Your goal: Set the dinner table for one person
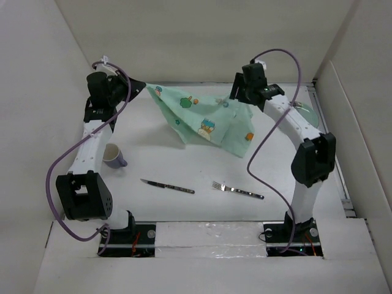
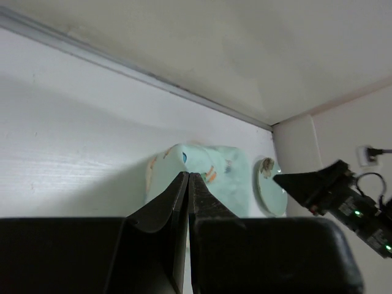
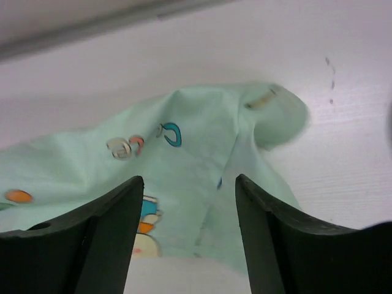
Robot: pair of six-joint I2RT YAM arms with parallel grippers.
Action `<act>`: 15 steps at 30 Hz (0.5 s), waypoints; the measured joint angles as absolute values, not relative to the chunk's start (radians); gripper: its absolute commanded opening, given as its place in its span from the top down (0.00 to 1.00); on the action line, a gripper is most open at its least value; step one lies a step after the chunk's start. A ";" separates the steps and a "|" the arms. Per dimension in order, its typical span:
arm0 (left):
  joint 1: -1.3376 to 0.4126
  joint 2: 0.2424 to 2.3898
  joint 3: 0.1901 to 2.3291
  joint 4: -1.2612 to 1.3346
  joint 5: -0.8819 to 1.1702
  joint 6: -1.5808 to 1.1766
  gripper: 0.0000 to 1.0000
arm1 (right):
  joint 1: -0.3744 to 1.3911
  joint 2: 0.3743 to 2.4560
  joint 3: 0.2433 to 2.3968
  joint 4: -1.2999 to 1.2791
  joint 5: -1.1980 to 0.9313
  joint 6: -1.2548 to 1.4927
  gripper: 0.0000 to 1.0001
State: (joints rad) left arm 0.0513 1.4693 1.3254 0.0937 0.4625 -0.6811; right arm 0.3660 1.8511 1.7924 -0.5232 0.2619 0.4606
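Note:
The mint-green cartoon-printed placemat [image 1: 205,119] lies crumpled at the back of the white dinner table [image 1: 177,162]. My left gripper [image 1: 139,86] is shut on its left corner and holds that corner raised; in the left wrist view the shut gripper [image 2: 188,176] has the cloth [image 2: 223,177] just beyond its tips. My right gripper [image 1: 236,97] is open over the placemat's right part. In the right wrist view the gripper [image 3: 188,184] stands wide apart above the cloth [image 3: 184,153], holding nothing.
A purple-handled cup [image 1: 113,155] stands near the left arm. A knife [image 1: 167,186] and a fork [image 1: 237,191] lie at the front middle. A pale green plate [image 1: 305,111] sits behind the right arm and also shows in the left wrist view [image 2: 269,188]. White walls surround the table.

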 measured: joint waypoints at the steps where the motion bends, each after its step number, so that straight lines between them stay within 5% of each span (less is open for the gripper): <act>1: 0.051 1.464 1.303 0.093 0.460 -0.676 1.00 | 0.363 1.892 1.795 -0.547 0.254 0.458 0.28; 4: 0.051 1.447 1.244 0.086 0.451 -0.660 1.00 | 0.348 1.930 1.724 -0.579 0.225 0.462 0.37; 5: 0.051 1.441 1.223 0.085 0.448 -0.655 1.00 | 0.340 1.912 1.676 -0.585 0.218 0.463 0.67; 7: 0.051 1.428 1.185 0.084 0.437 -0.645 1.00 | 0.326 1.841 1.557 -0.572 0.189 0.469 1.00; 11: 0.051 1.410 1.127 0.074 0.413 -0.625 1.00 | 0.320 1.643 1.287 -0.524 0.141 0.498 0.97; 13: 0.051 1.407 1.114 0.066 0.403 -0.615 1.00 | 0.345 1.599 1.190 -0.501 0.122 0.513 0.75; 14: 0.051 1.405 1.111 0.063 0.399 -0.610 1.00 | 0.363 1.593 1.150 -0.488 0.115 0.522 0.56; 15: 0.051 1.402 1.108 0.059 0.395 -0.605 1.00 | 0.383 1.596 1.116 -0.481 0.108 0.532 0.52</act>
